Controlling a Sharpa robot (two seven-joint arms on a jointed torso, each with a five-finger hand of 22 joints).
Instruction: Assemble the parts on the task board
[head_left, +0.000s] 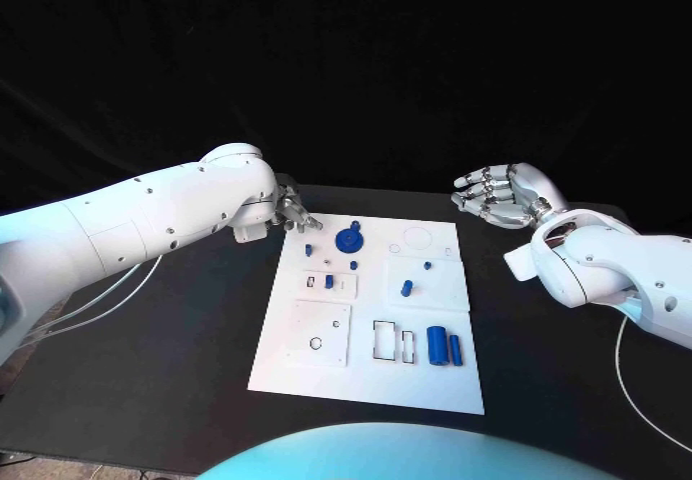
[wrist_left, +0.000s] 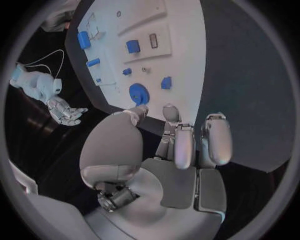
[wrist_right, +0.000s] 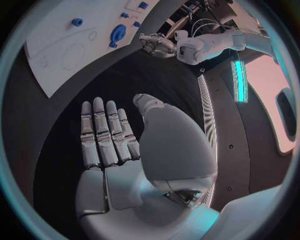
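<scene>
Two silver hands sat off the white rectangular task board (head_left: 296, 370), both empty. Left hand (head_left: 293, 212) hovered just beside board's far-left corner, fingers loosely apart, near round blue disc part (head_left: 349, 240). Blue cylinder parts (head_left: 437, 346) lay at board's near right. Right hand (head_left: 500, 196) was well clear, fingers spread

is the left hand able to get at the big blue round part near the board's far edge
Probably yes: the left hand hovers open at the task board's far corner, the round blue part just beside it, nothing between them.
</scene>
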